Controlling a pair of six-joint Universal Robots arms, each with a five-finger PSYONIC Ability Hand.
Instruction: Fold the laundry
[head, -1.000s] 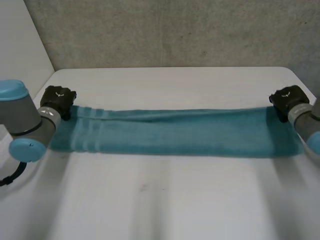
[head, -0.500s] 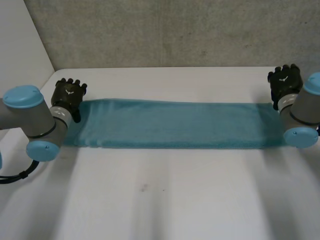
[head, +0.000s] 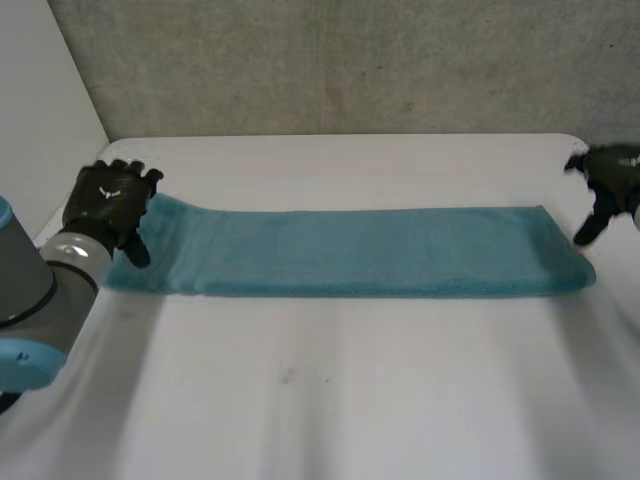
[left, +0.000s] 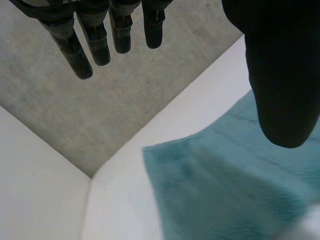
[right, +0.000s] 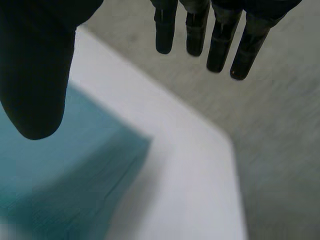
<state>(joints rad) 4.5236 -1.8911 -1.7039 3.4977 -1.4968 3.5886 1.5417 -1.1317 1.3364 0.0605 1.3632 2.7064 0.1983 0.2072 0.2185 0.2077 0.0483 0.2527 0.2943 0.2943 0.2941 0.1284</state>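
Left hand (head: 108, 200) hovers at the left end of the towel (head: 360, 250), its fingers (left: 82, 50) straight and its thumb (left: 282, 75) spread well apart from them, with nothing between. The right hand (head: 610, 180) sits just beyond the right end, likewise wide open and clear of the cloth. Both are empty.

The teal terry towel lies flat on the white counter (head: 330, 390) as a long narrow band running from one hand to the other. It looks already doubled along its length, to judge by the thick, rounded near edge. The corner under the right hand seems layered, though it is too blurred there to count the layers.

I expect it to handle as a light, soft, limp thing with no stiffness to keep a shape, so a lifted end will sag and drag the rest along. The pile should grip the fingers rather than slip, and nothing about it is fragile. The best hold, I judge, is a pinch through all layers at both corners of one short end, so the layers do not slide apart as that end is carried over to the other.
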